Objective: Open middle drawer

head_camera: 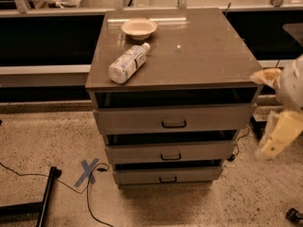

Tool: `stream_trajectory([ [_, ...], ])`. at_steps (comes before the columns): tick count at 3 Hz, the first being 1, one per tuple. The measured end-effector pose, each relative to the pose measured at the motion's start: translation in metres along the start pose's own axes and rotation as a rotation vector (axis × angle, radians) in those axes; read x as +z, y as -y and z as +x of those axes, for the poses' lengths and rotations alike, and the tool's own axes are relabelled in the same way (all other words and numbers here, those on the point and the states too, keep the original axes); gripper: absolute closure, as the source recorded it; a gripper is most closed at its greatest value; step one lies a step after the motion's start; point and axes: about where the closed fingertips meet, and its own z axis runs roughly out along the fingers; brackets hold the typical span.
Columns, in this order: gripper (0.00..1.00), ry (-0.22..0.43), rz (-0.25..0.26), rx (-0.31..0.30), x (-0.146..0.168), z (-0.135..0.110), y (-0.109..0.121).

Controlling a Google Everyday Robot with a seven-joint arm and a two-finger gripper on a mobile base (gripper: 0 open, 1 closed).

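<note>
The middle drawer point(142, 153) is the second of three grey-brown drawers in a low cabinet point(213, 56). Its front is flat, with a small dark loop handle point(170, 156) at the centre. It looks shut or nearly so, with a dark gap above its front. The taller top drawer point(132, 121) and the slim bottom drawer point(137, 177) sit above and below it. My gripper point(273, 138) is a blurred white and yellowish shape at the right edge of the camera view. It is beside the cabinet's right side, at about drawer height, and apart from the handle.
A clear plastic bottle point(127, 63) lies on its side on the cabinet top, and a shallow bowl point(138, 28) stands behind it. A blue tape cross point(88, 171), cables and a dark stand leg point(46, 197) are on the speckled floor to the left. A railing runs behind.
</note>
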Motion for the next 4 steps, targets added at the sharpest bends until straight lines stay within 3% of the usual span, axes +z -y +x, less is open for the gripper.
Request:
stream_trajectory([
  [1, 0.00, 0.069, 0.056, 0.010, -0.002, 0.012, -0.004],
  [2, 0.00, 0.065, 0.031, 0.005, 0.008, 0.015, -0.003],
  [3, 0.00, 0.124, -0.007, 0.016, 0.057, 0.045, -0.002],
  [4, 0.00, 0.190, -0.088, -0.051, 0.123, 0.076, -0.010],
])
